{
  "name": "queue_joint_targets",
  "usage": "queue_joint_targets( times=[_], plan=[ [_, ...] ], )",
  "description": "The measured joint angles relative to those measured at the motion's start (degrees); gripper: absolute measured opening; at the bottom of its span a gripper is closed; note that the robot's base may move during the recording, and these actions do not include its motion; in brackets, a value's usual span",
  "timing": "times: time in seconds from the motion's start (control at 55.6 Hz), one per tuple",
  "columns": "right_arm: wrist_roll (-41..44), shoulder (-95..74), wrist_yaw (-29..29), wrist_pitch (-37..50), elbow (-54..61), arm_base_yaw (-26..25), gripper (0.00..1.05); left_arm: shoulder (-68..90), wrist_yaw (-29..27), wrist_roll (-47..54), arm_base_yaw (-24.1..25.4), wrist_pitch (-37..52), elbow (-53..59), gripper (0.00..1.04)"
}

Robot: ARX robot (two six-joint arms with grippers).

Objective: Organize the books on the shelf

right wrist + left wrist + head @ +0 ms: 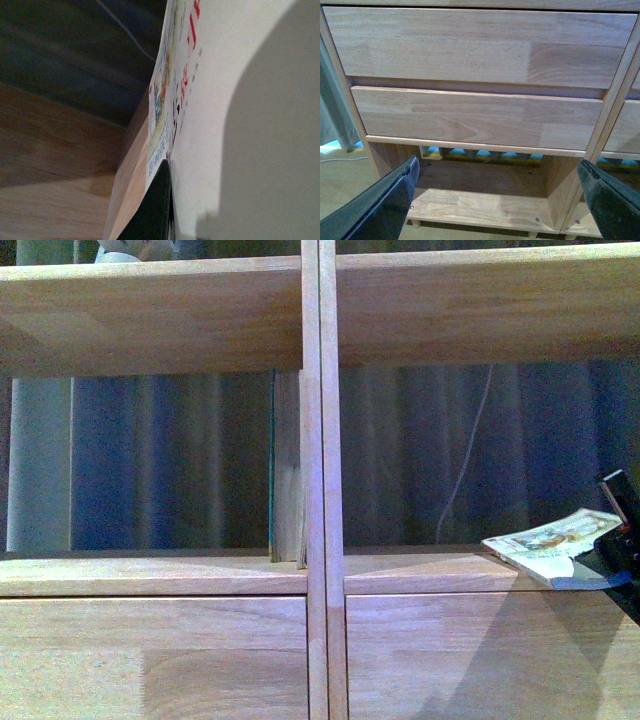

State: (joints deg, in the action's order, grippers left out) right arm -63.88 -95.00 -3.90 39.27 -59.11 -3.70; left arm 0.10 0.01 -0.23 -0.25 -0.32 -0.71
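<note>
The light-wood shelf fills the front view. The taller book with a teal cover edge and pale pages stands upright against the central divider in the left compartment. My right gripper is shut on the white-grey paperback, which lies nearly flat with its far end over the right compartment's board. In the right wrist view the paperback's white cover with red print fills the frame beside one black finger. My left gripper is open and empty before the drawer fronts.
Blue-grey curtain folds and a thin white cable show behind the open compartments. A pale object sits on the upper left board. The shelf's bottom compartment lies between my left fingers, with wooden floor beside it.
</note>
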Motion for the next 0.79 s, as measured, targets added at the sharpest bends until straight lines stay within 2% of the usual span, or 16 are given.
queue_joint_targets(
  times=[0.108,0.126,0.162,0.18,0.27,0.396,0.575,0.791],
  plan=[
    [-0.6,0.9,-2.2,2.1,1.8,-0.9,0.08,0.1,1.4,-0.2,0.4,0.5,0.1,0.97],
    [-0.7,1.1,-2.6,2.3,2.0,-1.0,0.08,0.6,5.4,-0.7,1.6,2.2,0.1,0.97],
    [-0.8,1.9,-3.6,2.7,2.7,-1.3,0.07,1.2,8.7,-1.2,3.4,4.9,0.1,0.97],
    [-0.8,2.4,-4.3,3.0,3.2,-1.6,0.07,1.9,14.2,-1.6,5.5,7.7,0.0,0.97],
    [-0.8,4.6,-6.4,3.3,4.3,-2.3,0.07,5.4,26.7,-3.9,12.5,16.3,-0.5,0.97],
    [-0.6,9.0,-10.2,3.4,5.2,-3.5,0.07,11.7,37.0,-8.0,20.1,26.5,-3.7,0.97],
    [1.2,16.9,-14.8,3.3,5.2,-5.6,0.07,18.7,43.5,-17.1,25.7,36.0,-10.4,0.97],
    [2.5,24.4,-19.3,2.9,5.5,-7.3,0.07,30.4,45.9,-31.5,25.9,44.9,-19.0,0.97]
  ],
)
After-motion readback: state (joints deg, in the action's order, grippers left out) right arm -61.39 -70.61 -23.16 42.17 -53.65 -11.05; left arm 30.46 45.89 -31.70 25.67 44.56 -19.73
